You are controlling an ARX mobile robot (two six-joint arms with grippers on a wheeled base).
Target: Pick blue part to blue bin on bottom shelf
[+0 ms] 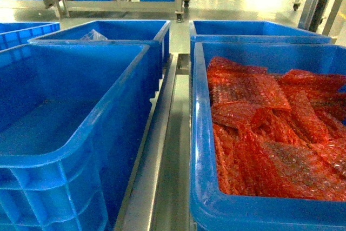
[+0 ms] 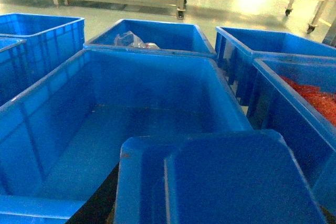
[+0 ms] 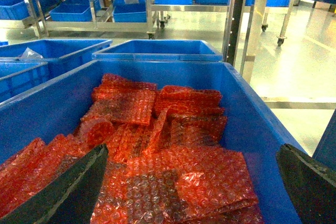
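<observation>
Blue plastic dominated. Showed the blue bin [image 1: 81, 133] at near left, inside smooth and bare, apart from the red-pack crate [image 1: 201, 133] at near right by a steel rail [image 1: 162, 160]. Placed the blue part [image 2: 220, 182], blurred, nearest the lens in the left wrist view, over the bin's near end. Caught the left gripper [image 2: 210, 208] only as one dark finger [image 2: 97, 205] touching the part's left side; could not tell whether clamped. Held the right gripper [image 3: 189, 187] over red bubble-wrap packs [image 3: 157, 145], jaws wide apart. Included further blue crates [image 1: 124, 31] behind.
</observation>
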